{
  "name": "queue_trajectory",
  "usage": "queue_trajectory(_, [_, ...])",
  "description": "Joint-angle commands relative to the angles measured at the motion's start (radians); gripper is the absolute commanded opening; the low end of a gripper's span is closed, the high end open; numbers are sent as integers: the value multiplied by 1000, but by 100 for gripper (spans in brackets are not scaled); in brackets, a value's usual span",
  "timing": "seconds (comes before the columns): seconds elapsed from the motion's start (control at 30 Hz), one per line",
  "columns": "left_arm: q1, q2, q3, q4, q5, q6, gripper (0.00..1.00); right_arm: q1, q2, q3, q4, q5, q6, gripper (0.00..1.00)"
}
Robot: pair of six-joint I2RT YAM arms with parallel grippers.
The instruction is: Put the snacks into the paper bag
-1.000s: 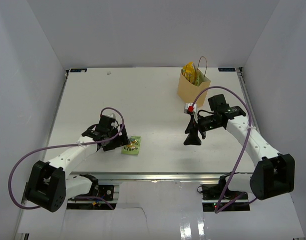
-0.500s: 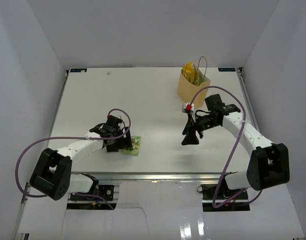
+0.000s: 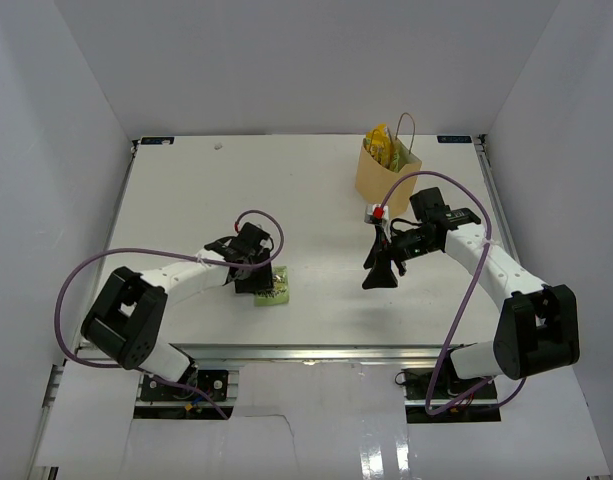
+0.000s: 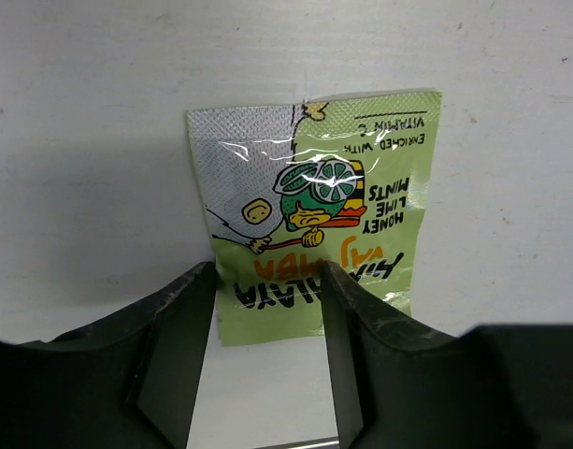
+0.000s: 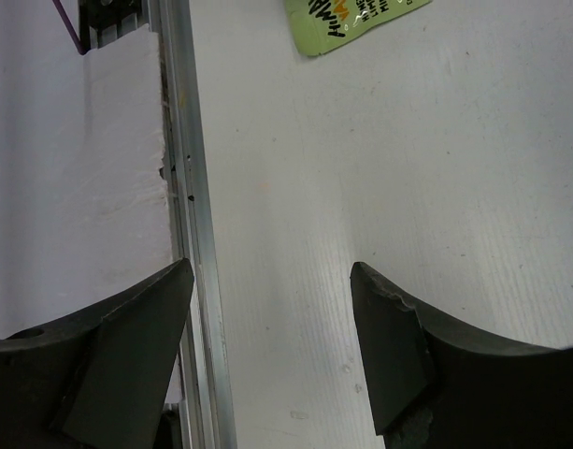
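Left hand [image 4: 267, 273] has advanced across the desk [image 3: 186, 190] onto the light-green packet [image 4: 319, 210]. Its jaws have narrowed from wide to half-spread, astride the packet's near edge, with no firm grip evident. Packet lies flat, well apart from the paper bag [image 3: 384, 178]. Right hand [image 3: 382, 274] unchanged, spread and empty. Assessment: pickup commencing, transfer outstanding.
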Motion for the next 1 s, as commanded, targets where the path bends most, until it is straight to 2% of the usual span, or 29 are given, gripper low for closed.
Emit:
queue_trajectory(0.0, [-19, 91, -55, -26, -4, -30, 58, -3, -7, 2, 18, -24, 3, 74])
queue_trajectory(0.13, [-20, 103, -58, -23, -4, -36, 49, -3, -2, 1, 18, -24, 2, 74])
queue_trajectory(0.47, [-23, 82, -78, 83, 145, 21, 8, 44, 21, -11, 23, -15, 29, 73])
queue_trajectory(0.6, [-23, 53, -100, 144, 197, 8, 2, 96, 41, -39, 124, 41, 144, 70])
queue_trajectory(0.7, [-23, 37, -126, 206, 252, -21, 0, 147, 77, -56, 257, 195, 351, 69])
queue_trajectory(0.8, [-23, 17, -153, 281, 316, -54, 0, 182, 137, -50, 354, 257, 558, 69])
queue_trajectory(0.87, [-23, 2, -169, 322, 372, -74, 0, 201, 176, -41, 391, 254, 676, 70])
queue_trajectory(0.97, [-23, -16, -204, 411, 434, -114, 0, 215, 255, 1, 435, 194, 716, 73])
